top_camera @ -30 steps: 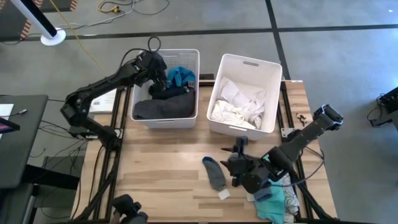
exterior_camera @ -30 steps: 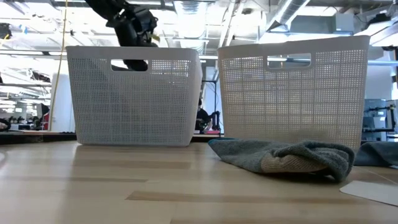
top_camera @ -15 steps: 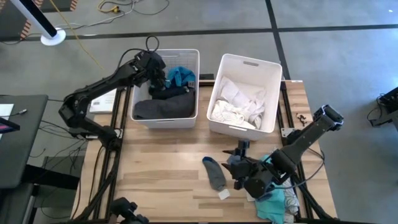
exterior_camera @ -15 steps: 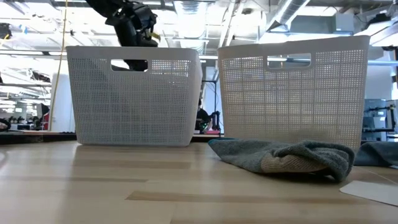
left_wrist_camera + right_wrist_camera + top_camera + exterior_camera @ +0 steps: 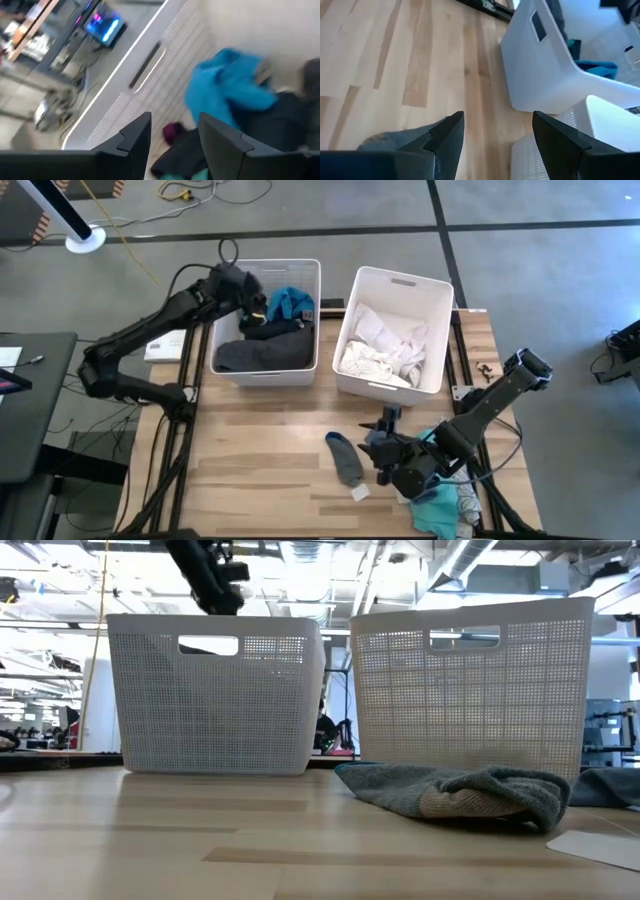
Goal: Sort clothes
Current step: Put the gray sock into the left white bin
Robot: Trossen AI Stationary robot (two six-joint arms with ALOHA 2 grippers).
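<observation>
High view: left fingers [image 5: 258,298] spread over dark-clothes bin [image 5: 316,315]; right fingers [image 5: 380,452] spread beside grey sock [image 5: 346,459].

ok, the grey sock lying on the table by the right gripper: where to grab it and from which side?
Probably the middle of the grey sock, coming straight down from above. It lies flat and long on the bare wood, clear of both bins, so a top pinch across its narrow width looks easiest. The right gripper is open and already beside it. Avoid the end near the white tag.
</observation>
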